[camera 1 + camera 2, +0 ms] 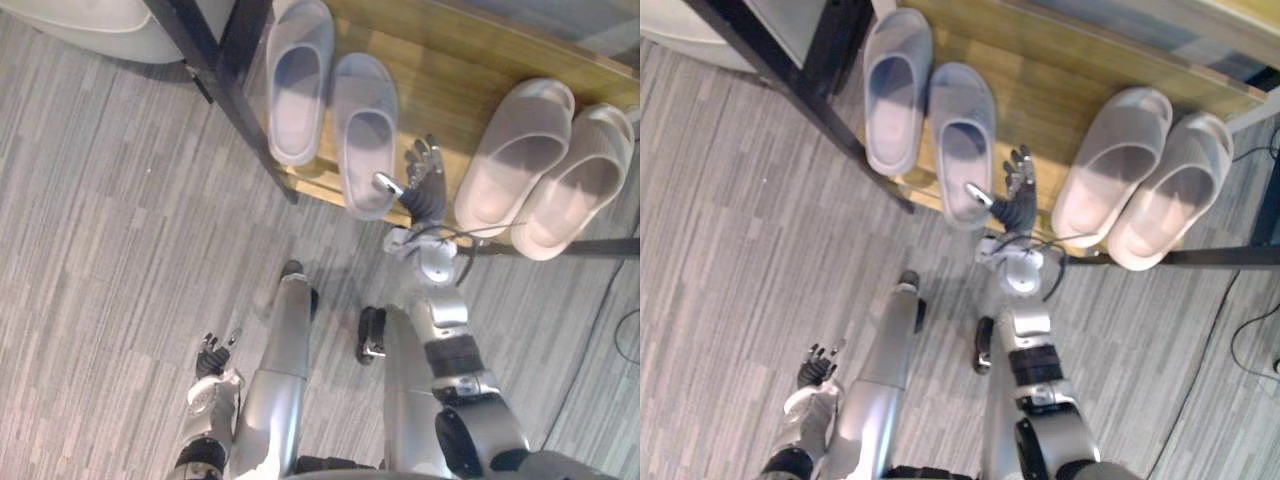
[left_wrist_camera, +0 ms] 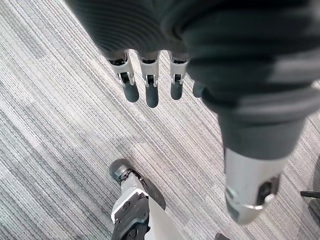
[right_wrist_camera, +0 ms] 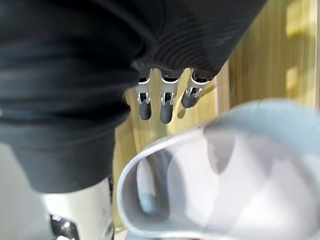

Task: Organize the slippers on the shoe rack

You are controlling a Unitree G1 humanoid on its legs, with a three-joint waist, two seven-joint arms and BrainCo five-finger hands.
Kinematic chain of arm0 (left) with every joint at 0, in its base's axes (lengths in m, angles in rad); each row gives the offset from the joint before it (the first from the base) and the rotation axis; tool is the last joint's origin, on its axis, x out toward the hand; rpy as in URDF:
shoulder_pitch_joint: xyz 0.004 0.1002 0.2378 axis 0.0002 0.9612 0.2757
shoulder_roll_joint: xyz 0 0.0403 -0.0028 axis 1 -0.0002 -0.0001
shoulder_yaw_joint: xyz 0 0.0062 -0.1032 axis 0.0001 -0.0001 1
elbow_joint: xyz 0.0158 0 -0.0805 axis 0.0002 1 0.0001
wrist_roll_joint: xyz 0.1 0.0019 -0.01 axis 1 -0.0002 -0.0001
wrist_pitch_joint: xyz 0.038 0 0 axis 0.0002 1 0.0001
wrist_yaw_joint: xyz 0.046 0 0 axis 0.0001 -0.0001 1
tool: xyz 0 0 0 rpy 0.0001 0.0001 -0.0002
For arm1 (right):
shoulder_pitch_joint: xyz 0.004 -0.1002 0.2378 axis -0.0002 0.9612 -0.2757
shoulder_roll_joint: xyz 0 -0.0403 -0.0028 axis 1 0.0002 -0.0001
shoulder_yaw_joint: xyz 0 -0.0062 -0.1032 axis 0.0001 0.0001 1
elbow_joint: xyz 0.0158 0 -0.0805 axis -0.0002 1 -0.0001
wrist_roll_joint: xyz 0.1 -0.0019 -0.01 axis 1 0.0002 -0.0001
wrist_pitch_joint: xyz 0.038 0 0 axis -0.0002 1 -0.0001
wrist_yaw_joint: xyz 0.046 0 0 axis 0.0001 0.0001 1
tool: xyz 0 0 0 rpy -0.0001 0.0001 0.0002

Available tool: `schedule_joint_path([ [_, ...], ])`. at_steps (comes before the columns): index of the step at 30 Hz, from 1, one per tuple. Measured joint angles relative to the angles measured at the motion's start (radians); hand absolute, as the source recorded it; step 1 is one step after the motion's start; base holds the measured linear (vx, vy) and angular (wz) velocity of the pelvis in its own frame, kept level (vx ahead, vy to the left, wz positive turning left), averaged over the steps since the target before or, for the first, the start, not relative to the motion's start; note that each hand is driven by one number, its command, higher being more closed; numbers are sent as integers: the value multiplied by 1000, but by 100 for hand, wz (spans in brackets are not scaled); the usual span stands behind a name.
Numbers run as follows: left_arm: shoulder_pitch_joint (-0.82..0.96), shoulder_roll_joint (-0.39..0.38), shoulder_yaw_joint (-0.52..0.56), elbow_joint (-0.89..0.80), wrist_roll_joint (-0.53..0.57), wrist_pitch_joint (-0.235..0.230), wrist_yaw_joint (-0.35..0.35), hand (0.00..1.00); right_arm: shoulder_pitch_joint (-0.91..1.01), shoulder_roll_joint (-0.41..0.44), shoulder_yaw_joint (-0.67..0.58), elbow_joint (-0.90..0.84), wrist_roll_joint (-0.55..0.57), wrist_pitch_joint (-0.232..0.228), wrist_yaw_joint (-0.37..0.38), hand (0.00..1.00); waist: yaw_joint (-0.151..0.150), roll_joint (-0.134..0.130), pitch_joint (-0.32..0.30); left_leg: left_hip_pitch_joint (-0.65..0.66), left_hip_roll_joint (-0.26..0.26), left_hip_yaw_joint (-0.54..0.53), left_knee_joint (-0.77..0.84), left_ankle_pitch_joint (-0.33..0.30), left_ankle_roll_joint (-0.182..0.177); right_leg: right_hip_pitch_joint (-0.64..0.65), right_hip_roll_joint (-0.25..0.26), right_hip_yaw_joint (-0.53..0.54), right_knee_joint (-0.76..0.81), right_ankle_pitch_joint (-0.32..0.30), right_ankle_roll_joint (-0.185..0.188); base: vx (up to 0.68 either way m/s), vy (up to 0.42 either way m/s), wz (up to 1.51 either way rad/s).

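Where the right hand (image 1: 428, 190) is hovering: it is hanging over the front of the shoe rack (image 1: 440, 90), between the two pairs and just beside the heel of the right blue slipper (image 1: 365, 130).
Right hand's state: its fingers are stretching out straight above the wood and gripping nothing. Its thumb is spreading toward that slipper's heel rim, and whether it is touching cannot be told.
Blue pair: the left blue slipper (image 1: 298, 80) is lying alongside the right one at the shelf's left end, both pointing toes toward the back.
Pink pair: the inner pink slipper (image 1: 515, 155) and outer pink slipper (image 1: 575, 185) are lying side by side and touching at the right end, both tilting, their heels reaching the front edge.
Left hand (image 1: 212, 355): it is hanging low over the grey carpet (image 1: 100, 250), well apart from the rack, with its fingers relaxing and holding nothing.
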Motion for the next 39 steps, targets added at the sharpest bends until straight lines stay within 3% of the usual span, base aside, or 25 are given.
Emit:
schedule_joint_path([
  [10,-29,-5,-1,12,-1,-1,4,0,-164,4,-15,109,214,-40,-7,0,9,19,11,-32,-2,0,28,-6,-1,-32,-2,-4,32,-4,2,-1,7,0],
  [17,-41,-9,0,27,-2,-2,22,0,-233,39,-51,152,296,-61,-32,0,19,25,11,-37,-2,-2,31,-6,-2,-40,-2,-7,40,-5,2,-3,9,0],
  [26,-57,-26,3,31,-2,-9,23,0,-323,36,-132,236,337,-73,-46,0,41,47,4,-49,-8,-16,31,-3,-7,-48,-5,-22,41,-1,-10,4,32,3],
  [32,-64,-47,3,49,-3,-18,23,0,-357,34,-158,288,337,-71,-45,0,43,77,-13,-49,-8,-24,28,2,-14,-52,-5,-26,47,-2,-14,-1,11,1],
  [36,-66,-57,3,48,-3,-18,23,0,-361,32,-155,301,324,-52,-45,0,43,86,-18,-36,-2,-20,22,5,-20,-46,-1,-22,47,4,-24,-2,23,-3],
  [39,-68,-66,20,48,-4,-17,22,0,-331,20,-115,292,254,-37,-42,0,34,85,-18,3,4,-14,8,7,-23,-11,2,-16,30,7,-25,14,30,-6],
])
